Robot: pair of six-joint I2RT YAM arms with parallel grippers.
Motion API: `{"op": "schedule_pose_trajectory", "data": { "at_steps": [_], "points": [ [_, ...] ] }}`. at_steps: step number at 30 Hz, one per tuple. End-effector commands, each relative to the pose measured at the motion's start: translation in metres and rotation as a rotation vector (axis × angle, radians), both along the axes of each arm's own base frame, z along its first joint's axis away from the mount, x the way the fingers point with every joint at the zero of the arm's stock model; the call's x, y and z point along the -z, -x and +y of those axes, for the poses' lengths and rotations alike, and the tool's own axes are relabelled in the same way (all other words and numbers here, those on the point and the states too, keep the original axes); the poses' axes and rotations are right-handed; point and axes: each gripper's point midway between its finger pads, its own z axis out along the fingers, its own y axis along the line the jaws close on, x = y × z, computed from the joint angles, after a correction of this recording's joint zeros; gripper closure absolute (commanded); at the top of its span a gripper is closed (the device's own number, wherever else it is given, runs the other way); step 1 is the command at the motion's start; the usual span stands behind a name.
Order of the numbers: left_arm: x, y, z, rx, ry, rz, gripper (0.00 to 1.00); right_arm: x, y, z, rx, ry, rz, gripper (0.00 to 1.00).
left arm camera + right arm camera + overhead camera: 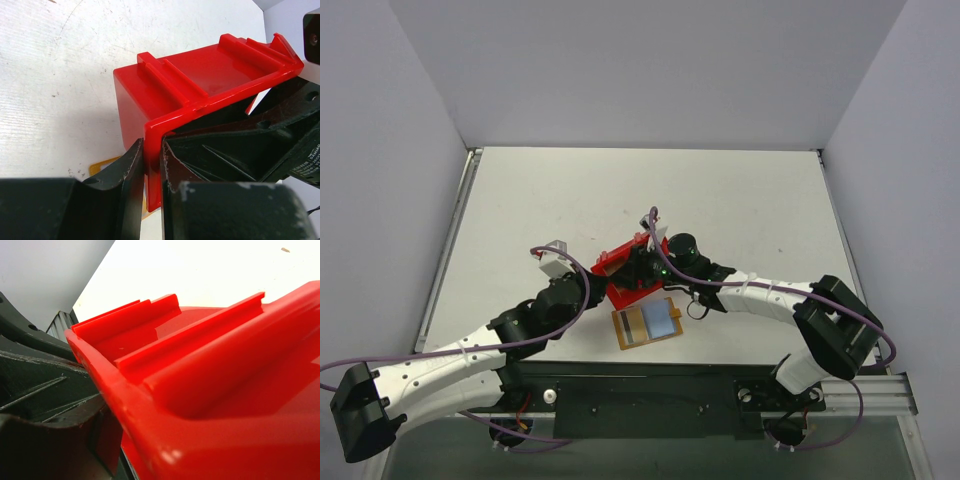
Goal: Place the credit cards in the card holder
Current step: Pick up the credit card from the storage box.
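Tabletop (720, 200): card holder (647, 324) lies beside left jaws clamping red bin (200, 65)

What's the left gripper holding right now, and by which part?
The left gripper holds the red bin, its fingers pinching one wall at a corner, just under the rim.

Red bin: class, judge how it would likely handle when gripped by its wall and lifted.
The bin looks stiff: moulded ribs, and its wall sits unbent in the left gripper. Glossy plastic, so perhaps slippery. Thin-walled and hollow, so probably light.
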Motion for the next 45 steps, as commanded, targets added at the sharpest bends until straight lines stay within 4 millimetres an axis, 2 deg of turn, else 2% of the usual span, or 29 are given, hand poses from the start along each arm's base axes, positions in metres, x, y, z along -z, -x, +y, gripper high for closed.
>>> {"op": "schedule_pose_trajectory", "data": {
  "at_steps": [1, 20, 29, 45],
  "points": [
    [-0.089, -0.009, -0.023, 0.014, 0.311, -0.141, 1.0, -0.001, -0.001, -0.005, 0.012, 0.0, -0.014, 0.56],
    [-0.083, -0.011, -0.025, 0.01, 0.295, -0.119, 1.0, -0.012, 0.003, -0.01, 0.003, -0.029, -0.045, 0.55],
    [-0.083, -0.014, -0.024, 0.009, 0.288, -0.115, 1.0, -0.011, 0.013, -0.008, -0.062, -0.037, -0.048, 0.55],
    [-0.083, -0.017, -0.02, -0.002, 0.283, -0.113, 1.0, -0.027, 0.029, -0.007, -0.142, -0.086, -0.077, 0.55]
  ]
}}
